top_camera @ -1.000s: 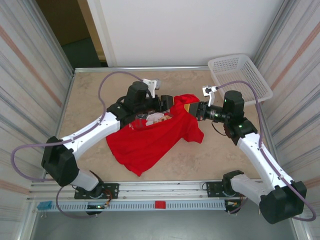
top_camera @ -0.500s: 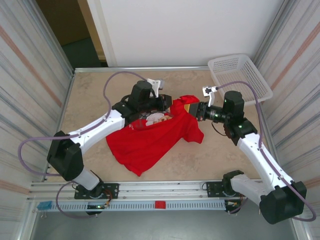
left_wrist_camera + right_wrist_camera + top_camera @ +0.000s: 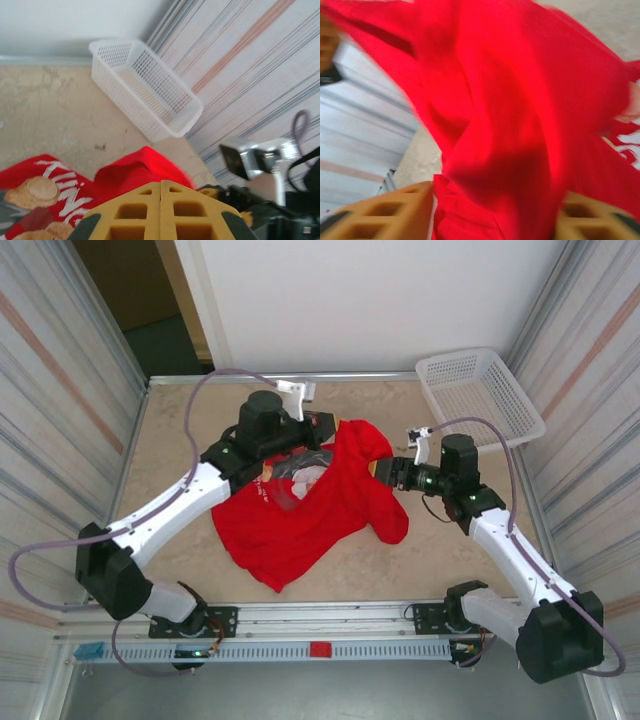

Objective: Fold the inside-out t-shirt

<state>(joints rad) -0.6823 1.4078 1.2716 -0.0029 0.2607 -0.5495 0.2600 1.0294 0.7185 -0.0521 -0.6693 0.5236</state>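
The inside-out t-shirt (image 3: 300, 525) is bright red and lies crumpled in the middle of the table, its tan-and-white print (image 3: 310, 478) facing up. Its far right part is pulled up toward my left gripper (image 3: 328, 428), which is shut on the cloth. In the left wrist view the yellow jaws (image 3: 160, 186) are pressed together with red cloth (image 3: 130, 172) at their tips and the print (image 3: 37, 191) to the left. My right gripper (image 3: 385, 472) is at the shirt's right edge. In the right wrist view its fingers (image 3: 380, 212) stand apart with blurred red cloth (image 3: 520, 100) hanging between them.
A white mesh basket (image 3: 480, 390) stands at the far right corner, also seen in the left wrist view (image 3: 145, 85). Striped walls close in both sides. Bare tabletop (image 3: 180, 430) lies left of the shirt and in front of it (image 3: 400, 570).
My left gripper has shut on the shirt's far edge and drawn it up. My right gripper has opened, and the cloth now hangs more steeply on the right side.
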